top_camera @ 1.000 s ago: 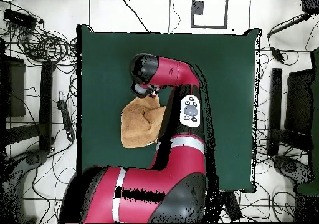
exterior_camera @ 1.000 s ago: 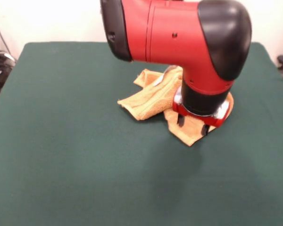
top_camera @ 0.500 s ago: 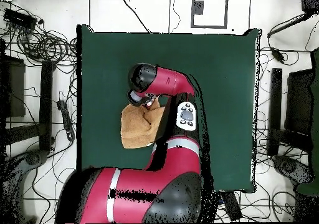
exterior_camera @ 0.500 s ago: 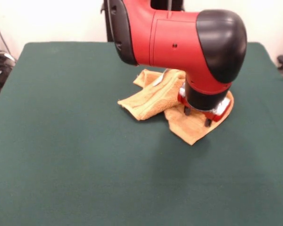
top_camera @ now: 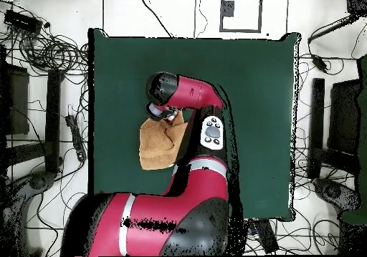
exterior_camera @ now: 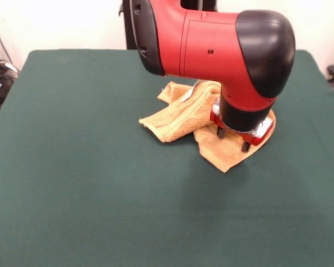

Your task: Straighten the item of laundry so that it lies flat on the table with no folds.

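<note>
The item of laundry (exterior_camera: pixel 181 118), a golden-orange terry towel, lies crumpled right of the middle of the dark green table (exterior_camera: pixel 72 167). One part is folded over into a thick ridge at the left, and a flatter corner points toward the near side. My gripper (exterior_camera: pixel 234 139) hangs under the red and black wrist, open. Its two dark fingertips (exterior_camera: pixel 245 147) stand apart at the towel's near right part; I cannot tell whether they touch it. From overhead, the towel (top_camera: pixel 156 145) shows beside the arm, with the gripper partly in view at the towel's edge.
The red arm (top_camera: pixel 193 97) reaches over the towel and covers its far right part. Green table cloth (top_camera: pixel 251 68) spreads wide on all sides of the towel. Cables and stands lie on the floor around the table.
Since one second ago the gripper has shifted a little up and right in the front view, staying over the towel. The towel's shape looks unchanged.
</note>
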Motion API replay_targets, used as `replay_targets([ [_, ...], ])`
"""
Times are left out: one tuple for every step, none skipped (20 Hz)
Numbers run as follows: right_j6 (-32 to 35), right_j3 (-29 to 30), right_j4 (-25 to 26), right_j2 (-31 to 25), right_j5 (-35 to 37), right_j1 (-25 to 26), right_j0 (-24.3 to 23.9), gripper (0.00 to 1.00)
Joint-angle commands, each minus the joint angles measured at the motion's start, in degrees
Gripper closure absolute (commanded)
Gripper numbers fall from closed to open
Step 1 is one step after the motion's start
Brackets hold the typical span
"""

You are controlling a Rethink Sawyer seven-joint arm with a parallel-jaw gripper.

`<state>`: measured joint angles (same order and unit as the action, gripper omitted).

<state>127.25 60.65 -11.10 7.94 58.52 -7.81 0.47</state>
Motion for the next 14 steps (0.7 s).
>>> replay_targets([
  [12.3, -3.6, -0.2, 0.1, -1.0, -0.1, 2.0, 0.00],
  [12.8, -3.4, -0.6, -0.1, -1.6, -0.1, 2.1, 0.00],
  [13.3, -2.6, -1.0, -0.3, -3.2, 0.1, 2.2, 0.00],
  [13.9, -1.9, -1.4, -0.4, -4.8, 0.3, 2.3, 0.00],
  [14.4, -1.5, -1.6, -0.6, -6.4, 0.5, 2.4, 0.00],
  [14.3, -2.1, -1.6, -0.6, -6.7, 1.0, 2.3, 0.00],
  [14.4, -2.2, -1.6, -0.5, -6.4, 0.9, 2.4, 0.00],
  [14.3, -2.1, -1.7, -0.6, -5.8, 0.5, 2.4, 0.00],
  [14.3, -1.9, -1.8, -0.5, -5.2, 0.1, 2.5, 0.00],
  [14.4, -1.3, -1.9, -0.6, -5.4, -0.3, 2.5, 0.00],
  [14.5, -1.3, -2.0, -0.6, -5.3, -0.3, 2.6, 0.00],
  [14.6, -0.8, -2.1, -0.7, -5.8, -0.1, 2.5, 0.00],
  [14.6, -0.6, -2.2, -1.0, -6.6, 0.5, 2.4, 0.00],
  [14.7, -0.3, -2.4, -1.4, -7.9, 1.2, 2.2, 0.00],
])
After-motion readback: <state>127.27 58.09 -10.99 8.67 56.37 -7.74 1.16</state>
